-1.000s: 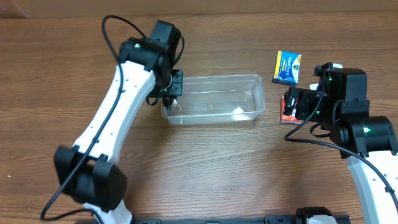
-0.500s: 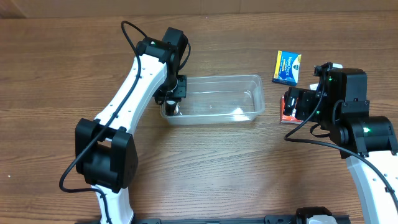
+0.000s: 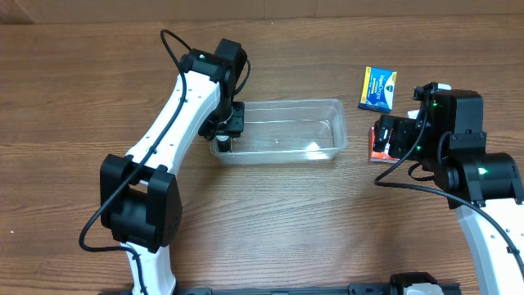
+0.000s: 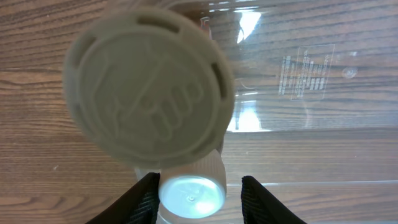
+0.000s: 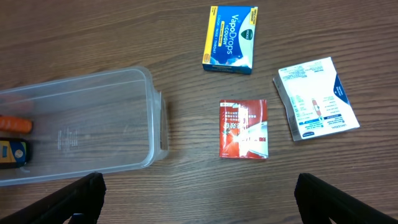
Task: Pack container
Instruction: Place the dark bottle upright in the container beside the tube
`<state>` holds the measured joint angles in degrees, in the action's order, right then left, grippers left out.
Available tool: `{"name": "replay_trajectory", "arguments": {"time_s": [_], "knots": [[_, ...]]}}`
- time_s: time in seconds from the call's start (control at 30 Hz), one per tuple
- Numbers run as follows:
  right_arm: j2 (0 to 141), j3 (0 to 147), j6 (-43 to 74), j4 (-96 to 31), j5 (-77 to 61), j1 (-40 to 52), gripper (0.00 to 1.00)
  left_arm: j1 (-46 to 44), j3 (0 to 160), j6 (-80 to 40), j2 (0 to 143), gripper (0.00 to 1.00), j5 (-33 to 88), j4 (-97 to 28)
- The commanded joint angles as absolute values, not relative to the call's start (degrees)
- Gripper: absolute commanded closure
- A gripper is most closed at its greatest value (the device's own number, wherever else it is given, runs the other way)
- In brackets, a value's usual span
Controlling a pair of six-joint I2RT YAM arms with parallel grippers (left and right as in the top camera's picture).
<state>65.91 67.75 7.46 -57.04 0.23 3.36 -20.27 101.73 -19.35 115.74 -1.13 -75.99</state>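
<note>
The clear container (image 3: 286, 103) lies in the middle of the table. My left gripper (image 3: 223, 141) reaches down into its left end. In the left wrist view a small bottle (image 4: 149, 93) fills the frame, its big round grey end toward the camera. A second bottle's white end (image 4: 189, 196) sits between my left gripper's (image 4: 198, 202) fingers. The left finger touches it and the right finger stands apart, so the jaws are open. My right gripper (image 5: 199, 205) hangs wide open over the red packet right of the container (image 5: 154, 115), holding nothing.
Right of the container lie a red packet (image 5: 244, 129), a blue VapoDrops box (image 5: 230, 39) and a white box (image 5: 316, 98). An orange thing (image 5: 13, 123) and a dark blue and yellow thing (image 5: 9, 153) show through the container's far end.
The left arm has come down lower over the container's left end, and its jaws have parted from the second bottle. The right arm has not moved.
</note>
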Motion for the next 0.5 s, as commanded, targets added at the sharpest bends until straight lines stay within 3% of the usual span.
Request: {"name": "replay_trajectory", "arguments": {"time_s": [0.0, 0.17, 0.27, 0.47], "knots": [[65.6, 69.6, 7.3, -56.9, 0.6, 3.2, 0.00, -20.3, 102.6, -19.3, 113.6, 0.56, -1.5, -76.2], [65.6, 69.6, 7.3, -56.7, 0.6, 3.2, 0.00, -20.3, 103.2, -19.3, 108.1, 0.55, -1.5, -76.2], [65.6, 69.6, 7.4, -56.7, 0.3, 3.2, 0.00, -20.3, 103.6, -19.3, 103.5, 0.46, -1.5, -75.8], [65.6, 72.5, 7.6, -57.7, 0.7, 3.2, 0.00, -20.2, 103.7, -19.5, 93.0, 0.02, -7.6, -74.2]]}}
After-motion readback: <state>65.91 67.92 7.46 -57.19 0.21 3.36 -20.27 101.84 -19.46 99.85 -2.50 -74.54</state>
